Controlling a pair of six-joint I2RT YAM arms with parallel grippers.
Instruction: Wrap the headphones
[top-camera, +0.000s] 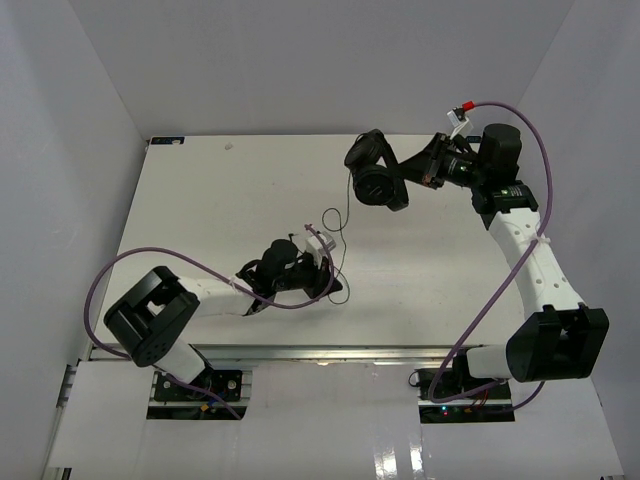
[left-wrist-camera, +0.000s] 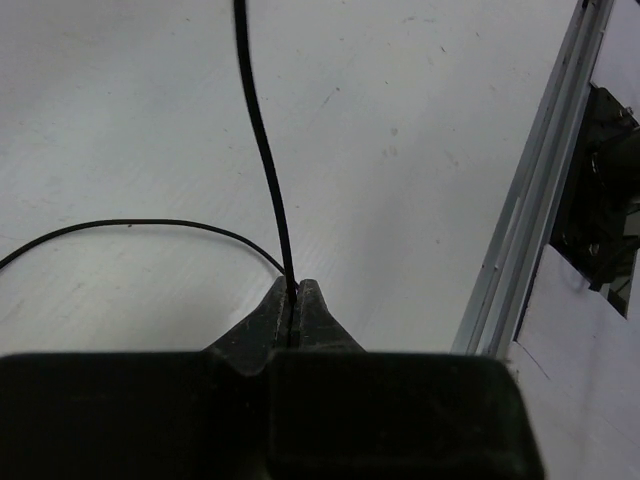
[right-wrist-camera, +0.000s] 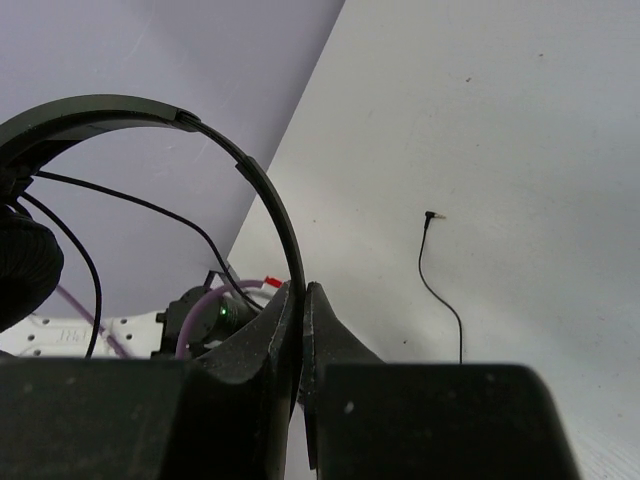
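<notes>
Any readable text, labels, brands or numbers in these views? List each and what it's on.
No text is legible in any view.
headphones: no brand or marking visible.
red tag, top view: no readable print.
white part, lower left of the right wrist view: faint dark marks, too blurred to read.

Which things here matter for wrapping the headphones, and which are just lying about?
Job:
- headphones, headband pinched in right claw
- cord, pinched in left claw
- plug, on the table

Not job:
- purple robot cables
- aluminium rail at the table edge
</notes>
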